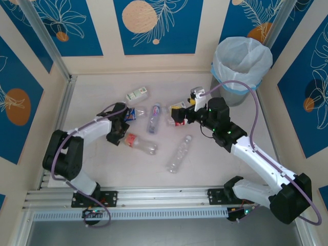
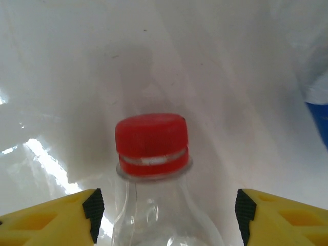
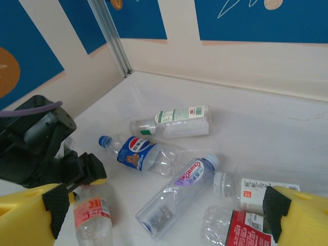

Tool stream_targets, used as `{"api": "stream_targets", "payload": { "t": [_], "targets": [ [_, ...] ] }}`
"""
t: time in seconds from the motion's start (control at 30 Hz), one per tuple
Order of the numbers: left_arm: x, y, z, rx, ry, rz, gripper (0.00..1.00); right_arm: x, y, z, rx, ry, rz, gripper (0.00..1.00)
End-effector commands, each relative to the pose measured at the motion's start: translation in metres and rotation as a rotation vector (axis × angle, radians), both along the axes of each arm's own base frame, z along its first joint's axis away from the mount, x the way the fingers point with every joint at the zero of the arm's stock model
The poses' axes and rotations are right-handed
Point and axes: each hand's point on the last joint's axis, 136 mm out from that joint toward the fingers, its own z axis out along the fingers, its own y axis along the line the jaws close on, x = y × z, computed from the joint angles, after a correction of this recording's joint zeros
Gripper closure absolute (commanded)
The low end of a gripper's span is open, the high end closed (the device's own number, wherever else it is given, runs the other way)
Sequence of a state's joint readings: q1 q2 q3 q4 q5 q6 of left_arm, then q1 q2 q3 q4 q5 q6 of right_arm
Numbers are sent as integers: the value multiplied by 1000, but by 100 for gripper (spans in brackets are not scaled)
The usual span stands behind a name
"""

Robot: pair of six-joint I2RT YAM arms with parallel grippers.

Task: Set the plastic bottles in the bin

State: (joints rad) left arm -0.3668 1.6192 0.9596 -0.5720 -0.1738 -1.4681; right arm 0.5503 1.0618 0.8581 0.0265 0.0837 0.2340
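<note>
Left end effector (image 2: 166,207), jaws apart, straddles a red-capped bottle (image 2: 151,141) on the table (image 1: 102,169) without gripping it. Right end effector (image 3: 166,212) hangs wide open over scattered plastic bottles (image 3: 177,192); the bin (image 1: 254,69) stands at the far right corner

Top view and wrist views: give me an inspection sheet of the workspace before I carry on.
Surface: white tabletop, no spills seen.
Job's things: crushed clear plastic bottles lying loose mid-table; round grey metal bin with white-blue bag liner, upright, far right corner.
Clutter: nothing seen.
Grippers: left gripper open, straddling a red-capped clear bottle, pads apart from it; right gripper open, empty, above bottles.
Cables: purple cables loop off both arms; right one arcs beside the bin.
Surroundings: blue patterned wall panels, aluminium rails.
</note>
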Motion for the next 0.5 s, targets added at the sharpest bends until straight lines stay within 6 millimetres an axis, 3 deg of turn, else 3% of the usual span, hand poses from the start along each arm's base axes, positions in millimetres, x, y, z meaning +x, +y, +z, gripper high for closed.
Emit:
{"api": "stream_targets", "payload": {
  "t": [0.0, 0.17, 0.33, 0.47],
  "targets": [
    [6, -7, 1, -43, 11, 35, 30, -5, -9, 22, -24, -66, -37, 1],
    [7, 4, 2, 15, -2, 44, 33, -8, -13, 20, -28, -68, -48, 0],
    [0, 11, -7, 28, 11, 70, 43, -9, -11, 22, -24, -70, -41, 1],
    [-2, 18, -12, 41, 22, 77, 44, -9, -10, 24, -25, -75, -39, 0]
  ]
}}
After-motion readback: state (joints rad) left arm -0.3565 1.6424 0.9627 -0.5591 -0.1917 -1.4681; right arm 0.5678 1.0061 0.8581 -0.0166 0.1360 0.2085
